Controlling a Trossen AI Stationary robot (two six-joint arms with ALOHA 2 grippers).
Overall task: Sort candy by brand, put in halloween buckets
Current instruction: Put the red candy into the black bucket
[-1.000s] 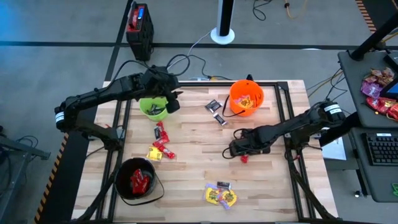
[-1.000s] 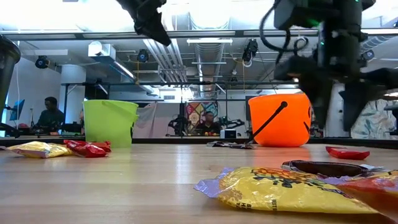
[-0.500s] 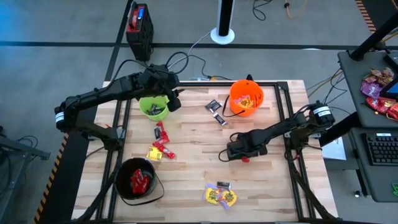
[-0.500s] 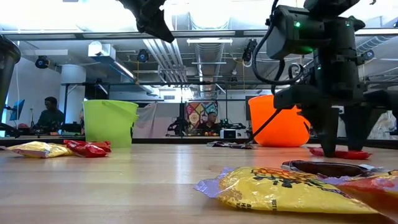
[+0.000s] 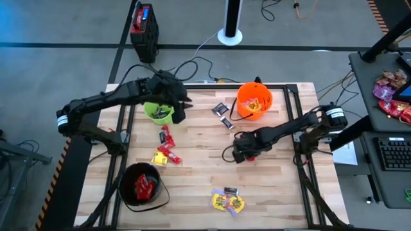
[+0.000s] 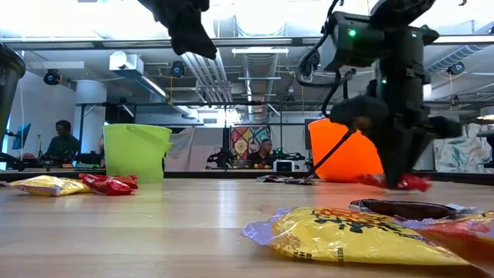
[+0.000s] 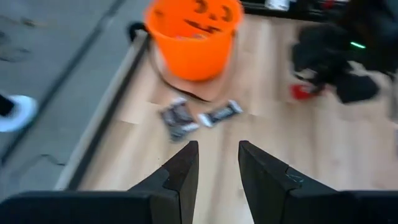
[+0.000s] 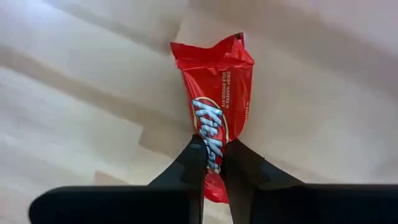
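Note:
A red wrapped candy (image 8: 214, 93) lies lengthwise under my right gripper (image 8: 212, 163), which is shut on it at mid-table, right of centre (image 5: 239, 156). My left gripper (image 7: 216, 165) hovers open, with nothing between its fingers, above the table just right of the lime green bucket (image 5: 157, 112) at the far left. The orange pumpkin bucket (image 5: 254, 101) stands at the far middle with candy inside. The black bucket (image 5: 140, 186), near left, holds red candies. Two dark candies (image 5: 223, 114) lie beside the orange bucket. My right gripper pinches the red candy near the middle of its length (image 8: 210, 144) between its two fingertips. The fingers come from above, pointing steeply down, and close across the wrapper's width. The candy (image 6: 405, 183) sits at about table level; whether it is lifted clear I cannot tell.
Red candies (image 5: 167, 142) and a yellow one (image 5: 158, 158) lie at left centre. A small pile of yellow packets (image 5: 228, 201) sits near the front edge, close in the low view (image 6: 347, 235). People sit in the room beyond the table.
My right gripper has sunk and drifted toward the table's left, rolled about its wrist, and shut on the red candy, which has shifted with it. My left gripper has tipped a little beside the green bucket.

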